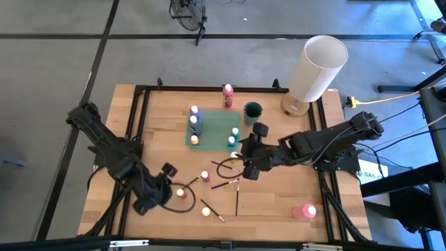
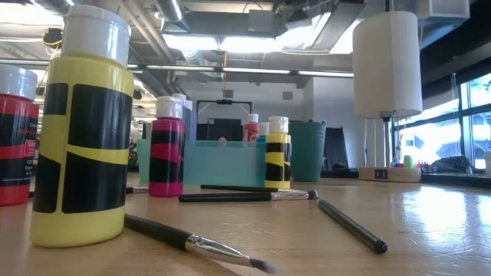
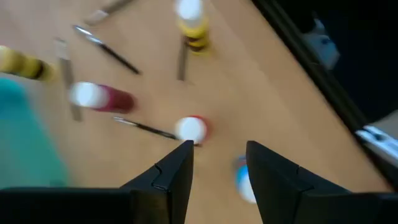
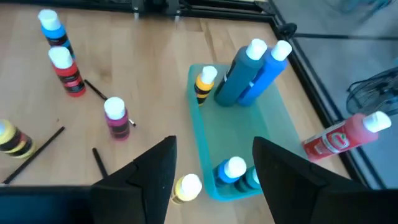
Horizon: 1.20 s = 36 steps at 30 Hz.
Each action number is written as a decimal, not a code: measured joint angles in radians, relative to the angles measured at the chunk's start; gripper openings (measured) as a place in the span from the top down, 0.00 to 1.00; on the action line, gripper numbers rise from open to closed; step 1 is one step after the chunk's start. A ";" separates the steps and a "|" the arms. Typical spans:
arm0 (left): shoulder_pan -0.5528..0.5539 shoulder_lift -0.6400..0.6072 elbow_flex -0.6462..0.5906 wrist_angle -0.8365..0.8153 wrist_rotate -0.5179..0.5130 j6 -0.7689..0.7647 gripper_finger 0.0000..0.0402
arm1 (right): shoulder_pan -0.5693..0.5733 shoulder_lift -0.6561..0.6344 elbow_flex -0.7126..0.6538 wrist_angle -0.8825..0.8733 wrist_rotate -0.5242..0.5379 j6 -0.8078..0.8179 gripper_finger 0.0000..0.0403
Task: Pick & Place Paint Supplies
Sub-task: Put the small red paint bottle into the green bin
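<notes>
Right gripper (image 1: 242,155) hovers with jaws apart, empty, beside your teal tray (image 1: 212,130) holding several paint bottles (image 1: 194,119). Left gripper (image 1: 169,183) is parted too, over a red bottle (image 1: 180,192).

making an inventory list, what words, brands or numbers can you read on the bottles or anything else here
Red bottle, low view: white print, too blurred to read.
Tall red bottle, right wrist view: label too blurred to read.
Yellow bottle: black bands only, no words showing.
White sheet beside the table, high view: dark letters, only partly readable, roughly "SAS".
</notes>
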 joint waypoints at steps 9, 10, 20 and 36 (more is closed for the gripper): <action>-0.022 0.070 0.037 -0.001 0.060 0.023 0.64 | 0.031 0.027 -0.001 0.001 0.024 0.003 0.47; -0.022 0.070 0.037 -0.002 0.045 0.030 0.64 | 0.033 0.028 -0.001 0.000 0.024 0.003 0.47; 0.024 0.070 0.037 -0.004 -0.027 0.013 0.64 | 0.040 0.029 -0.001 -0.006 0.024 0.008 0.46; 0.037 0.070 0.037 -0.060 -0.015 0.013 0.37 | 0.041 0.029 -0.001 -0.006 0.017 0.049 0.46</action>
